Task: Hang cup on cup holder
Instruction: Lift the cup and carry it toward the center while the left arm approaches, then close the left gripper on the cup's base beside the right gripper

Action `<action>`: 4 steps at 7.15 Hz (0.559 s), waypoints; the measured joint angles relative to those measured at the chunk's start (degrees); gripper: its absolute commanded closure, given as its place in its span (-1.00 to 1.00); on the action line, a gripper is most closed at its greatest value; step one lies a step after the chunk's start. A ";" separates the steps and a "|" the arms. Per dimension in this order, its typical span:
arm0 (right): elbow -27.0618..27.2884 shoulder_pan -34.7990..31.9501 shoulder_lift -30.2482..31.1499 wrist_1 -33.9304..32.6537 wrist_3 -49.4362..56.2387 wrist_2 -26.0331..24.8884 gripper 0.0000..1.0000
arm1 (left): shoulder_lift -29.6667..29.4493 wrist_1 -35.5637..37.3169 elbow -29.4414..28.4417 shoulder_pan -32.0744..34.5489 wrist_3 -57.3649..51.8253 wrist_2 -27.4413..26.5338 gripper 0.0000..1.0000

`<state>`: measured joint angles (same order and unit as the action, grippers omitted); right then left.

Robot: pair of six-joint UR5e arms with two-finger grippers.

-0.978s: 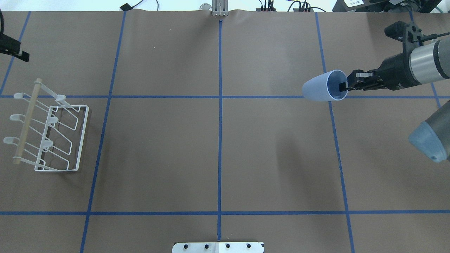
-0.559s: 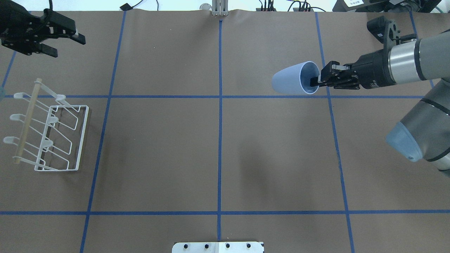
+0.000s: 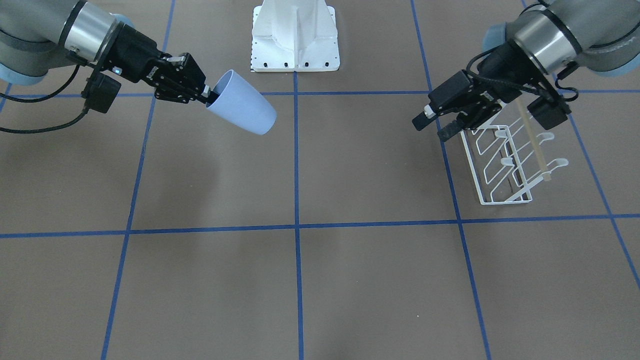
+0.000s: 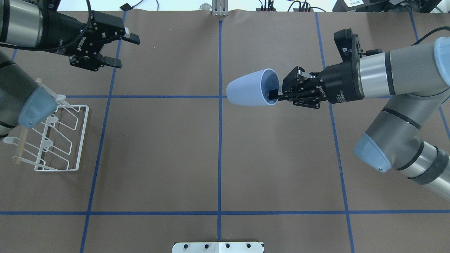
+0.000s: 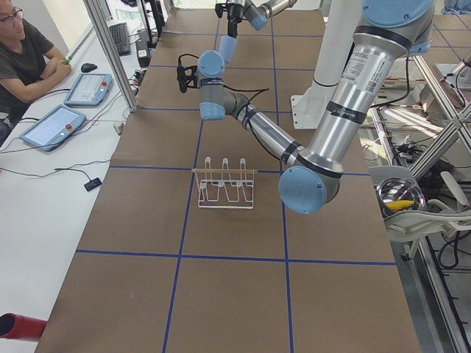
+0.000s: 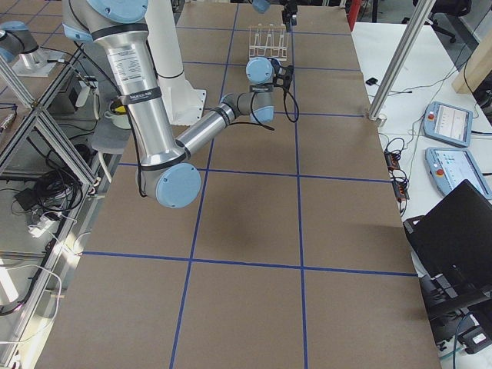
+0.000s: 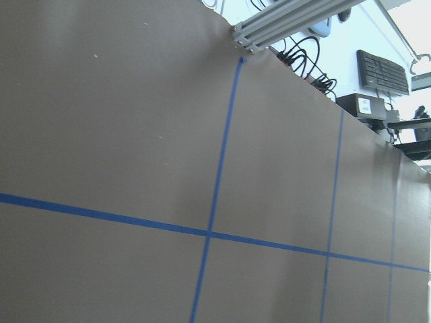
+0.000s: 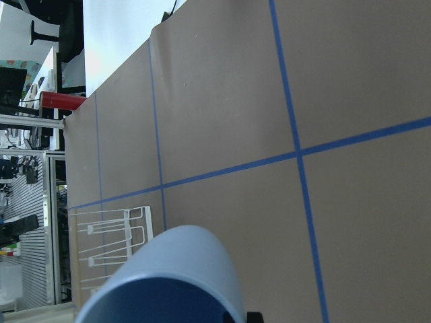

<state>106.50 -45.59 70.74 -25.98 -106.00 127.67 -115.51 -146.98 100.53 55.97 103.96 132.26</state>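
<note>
The pale blue cup (image 4: pixel 246 88) hangs on its side in the air near the table's middle, mouth towards my right gripper (image 4: pixel 272 94). That gripper is shut on the cup's rim, one finger inside, one outside; both show in the front view, gripper (image 3: pixel 207 95) and cup (image 3: pixel 245 111), and the cup fills the right wrist view's bottom (image 8: pixel 175 276). The white wire cup holder (image 4: pixel 82 140) stands at the table's left, its wooden rod (image 4: pixel 19 151) partly hidden by my left elbow. My left gripper (image 4: pixel 126 51) is open and empty, in the air beyond the holder (image 3: pixel 505 202).
My left arm's elbow (image 4: pixel 35 105) hangs over the holder's rear part. The robot's white base plate (image 4: pixel 218 247) sits at the near edge. Blue tape lines grid the brown table. An operator (image 5: pixel 26 59) sits at a side desk with tablets.
My right gripper has carried the cup leftwards, from the right side to near the centre line. My left arm has swung in from the left edge, gripper open, its elbow now over the holder.
</note>
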 measured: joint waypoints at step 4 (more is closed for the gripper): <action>-0.37 5.43 -2.05 15.26 -19.60 -5.54 1.00 | -2.67 -21.11 -1.33 -9.67 23.24 -10.42 -0.96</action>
<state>106.12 -40.17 68.68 -10.72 -125.61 122.13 -118.18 -168.09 99.20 46.30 127.20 121.83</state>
